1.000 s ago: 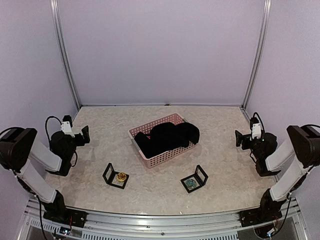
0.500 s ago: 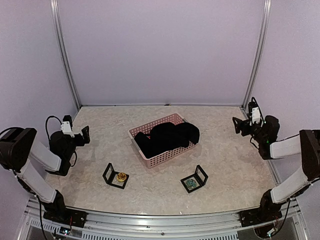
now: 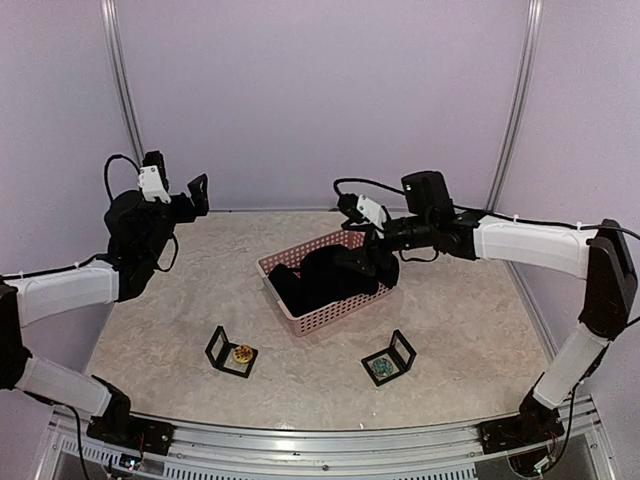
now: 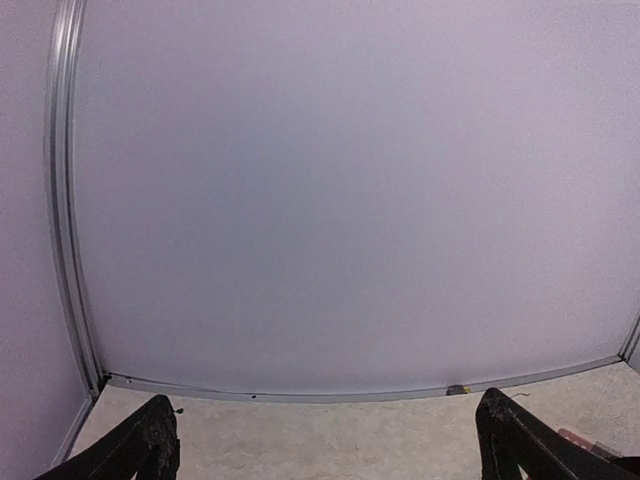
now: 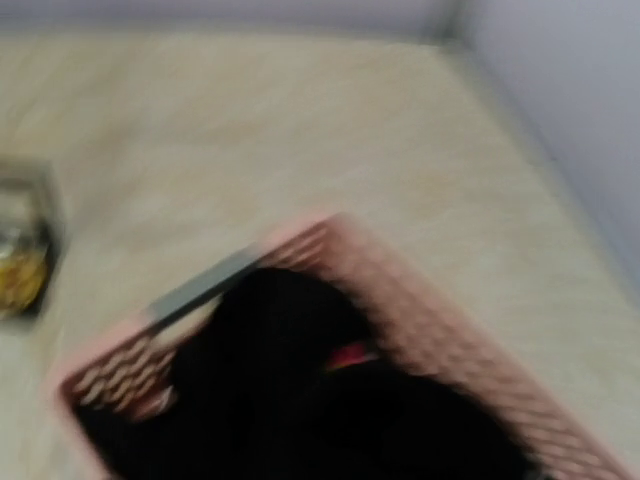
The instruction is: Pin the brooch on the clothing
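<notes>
While the left arm is standing raised with its elbow bent, you are holding the left gripper (image 3: 180, 175) high and well apart from every object. It is pointing at the back wall, and its fingers (image 4: 150, 445) are spread wide with nothing between them. Your right arm is lying stretched across the table. The right gripper (image 3: 362, 248) is hanging directly over the clothing (image 3: 325, 280) with its jaws standing wide. Whether they are touching the cloth cannot be told, the wrist view being blurred. That black clothing is sitting bundled in one pink basket (image 3: 318, 318) beneath the right gripper. Two open black display cases are standing on the base side of that gripper. The first case (image 3: 222, 348) is showing a yellow brooch (image 3: 243, 353), and the second case (image 3: 400, 350) a teal brooch (image 3: 381, 369). Everything is resting on a beige marbled table (image 3: 470, 320), enclosed by lilac walls (image 3: 320, 100) and two metal posts (image 3: 125, 110).
</notes>
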Controlling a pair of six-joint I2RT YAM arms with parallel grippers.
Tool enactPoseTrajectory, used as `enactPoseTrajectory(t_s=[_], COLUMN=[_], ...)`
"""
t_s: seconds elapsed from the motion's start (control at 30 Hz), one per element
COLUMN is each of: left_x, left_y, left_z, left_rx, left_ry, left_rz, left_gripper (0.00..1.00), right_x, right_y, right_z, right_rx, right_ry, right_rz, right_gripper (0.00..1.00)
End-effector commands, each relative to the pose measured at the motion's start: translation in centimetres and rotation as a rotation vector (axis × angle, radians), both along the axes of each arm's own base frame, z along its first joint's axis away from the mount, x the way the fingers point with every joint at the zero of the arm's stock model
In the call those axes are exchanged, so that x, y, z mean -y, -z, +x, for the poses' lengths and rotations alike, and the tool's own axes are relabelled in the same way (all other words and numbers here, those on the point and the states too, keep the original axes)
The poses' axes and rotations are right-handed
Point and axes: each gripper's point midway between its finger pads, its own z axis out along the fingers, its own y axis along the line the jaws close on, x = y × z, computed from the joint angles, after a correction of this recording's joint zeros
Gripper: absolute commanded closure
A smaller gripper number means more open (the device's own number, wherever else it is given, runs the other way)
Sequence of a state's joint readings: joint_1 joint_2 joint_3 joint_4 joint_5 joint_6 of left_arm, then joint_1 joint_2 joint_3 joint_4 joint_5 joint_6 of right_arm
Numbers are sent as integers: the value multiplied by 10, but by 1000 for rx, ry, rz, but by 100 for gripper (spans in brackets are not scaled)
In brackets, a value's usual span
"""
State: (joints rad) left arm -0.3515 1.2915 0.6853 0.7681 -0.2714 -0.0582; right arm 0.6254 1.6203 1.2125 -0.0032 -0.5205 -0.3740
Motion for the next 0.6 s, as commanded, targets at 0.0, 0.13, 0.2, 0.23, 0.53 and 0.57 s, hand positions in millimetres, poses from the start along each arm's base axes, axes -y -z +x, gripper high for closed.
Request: enactPoseTrajectory(t_s=[0.0,0.13,0.2,0.23,0.53,0.57], left_x=[56,95,106,110,111,108], left_y=[24,34,39,39,66,67], left_z=[-2,-26,-39,-46,-90,-93], left_rx=[-214,-289,-322,-332,-472,-478], left_ry=[131,223,248,262,322,321], left_rz=[-36,-90,-92,-94,-87,-88], left_gripper=[1,1,2,2,3,3], right_x=[-21,-39,-43,-44,-49,-44], right_y=[98,138,149,155,157,153], right_z=[-46,-52,-51,-52,-17,-4], right_rx=[77,65,58,54,79,78], right_ry=[-264,-370,-391,-402,-260,-214], right_rz=[-445,-583,-617,-632,-578,-564], right_gripper=[15,19,21,24,81,84])
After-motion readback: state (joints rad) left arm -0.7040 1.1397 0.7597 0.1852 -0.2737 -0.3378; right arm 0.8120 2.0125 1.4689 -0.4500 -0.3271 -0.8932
